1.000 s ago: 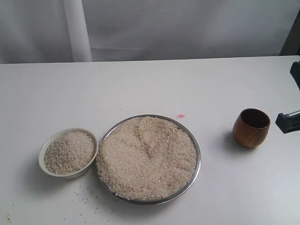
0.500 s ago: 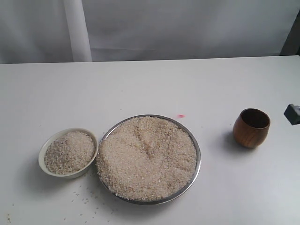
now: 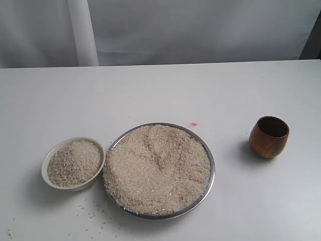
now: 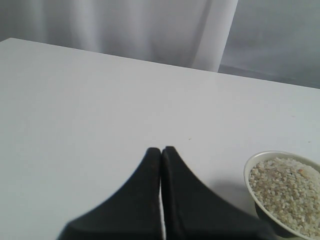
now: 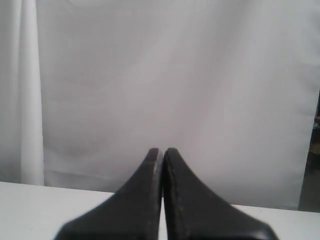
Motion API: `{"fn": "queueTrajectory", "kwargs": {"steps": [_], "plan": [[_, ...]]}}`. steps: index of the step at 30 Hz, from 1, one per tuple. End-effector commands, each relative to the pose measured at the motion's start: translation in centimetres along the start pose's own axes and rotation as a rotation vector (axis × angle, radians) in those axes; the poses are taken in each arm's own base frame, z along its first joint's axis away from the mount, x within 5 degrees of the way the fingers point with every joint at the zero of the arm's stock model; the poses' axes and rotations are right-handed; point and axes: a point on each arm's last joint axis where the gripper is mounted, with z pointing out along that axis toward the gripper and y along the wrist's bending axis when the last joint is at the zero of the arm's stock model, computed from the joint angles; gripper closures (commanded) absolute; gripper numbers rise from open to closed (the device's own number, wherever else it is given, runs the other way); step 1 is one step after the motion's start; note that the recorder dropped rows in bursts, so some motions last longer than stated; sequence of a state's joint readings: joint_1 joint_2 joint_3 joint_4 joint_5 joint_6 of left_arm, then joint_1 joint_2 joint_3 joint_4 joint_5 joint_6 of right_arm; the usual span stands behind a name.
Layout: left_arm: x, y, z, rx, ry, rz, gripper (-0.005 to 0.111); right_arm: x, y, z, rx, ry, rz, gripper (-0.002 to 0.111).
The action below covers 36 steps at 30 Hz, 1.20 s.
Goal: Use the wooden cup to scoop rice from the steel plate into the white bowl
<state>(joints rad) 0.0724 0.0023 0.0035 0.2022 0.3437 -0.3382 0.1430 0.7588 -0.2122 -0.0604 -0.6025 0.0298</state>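
The exterior camera is looking down across the surface (image 3: pixel 150 90) toward the curtain (image 3: pixel 200 30). The left wrist camera is skimming low past the left claw (image 4: pixel 161 150), sharing the white bowl (image 4: pixel 248 167). The right one is facing the curtain level.

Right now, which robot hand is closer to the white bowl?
Left. The left hand, shut, is close beside the white bowl in its own view. The right hand, also shut, faces only the curtain, with no bowl in sight.

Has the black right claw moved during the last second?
Yes. The black right claw drew back rightward, away from the glossy reddish-brown wooden cup, and left the exterior view.
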Motion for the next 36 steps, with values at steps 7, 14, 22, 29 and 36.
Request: {"fn": "queueTrajectory", "kwargs": {"steps": [7,14,22,29,36], "plan": [[-0.2,-0.1,-0.1,0.007,-0.011,-0.007,0.107,0.2,-0.1,-5.6,0.005,0.221,-0.190,0.108],[-0.2,-0.1,-0.1,0.007,-0.011,-0.007,0.107,-0.5,-0.3,-7.8,0.037,0.163,-0.225,0.108],[-0.2,-0.1,-0.1,0.007,-0.011,-0.007,0.107,-0.2,-0.5,-9.1,0.061,0.171,-0.223,0.108],[-0.2,-0.1,-0.1,0.007,-0.011,-0.007,0.107,2.9,-0.1,-9.4,0.035,0.128,-0.213,0.108],[-0.2,-0.1,-0.1,0.007,-0.011,-0.007,0.107,4.5,0.0,-9.7,0.027,0.117,-0.206,0.108]]}}
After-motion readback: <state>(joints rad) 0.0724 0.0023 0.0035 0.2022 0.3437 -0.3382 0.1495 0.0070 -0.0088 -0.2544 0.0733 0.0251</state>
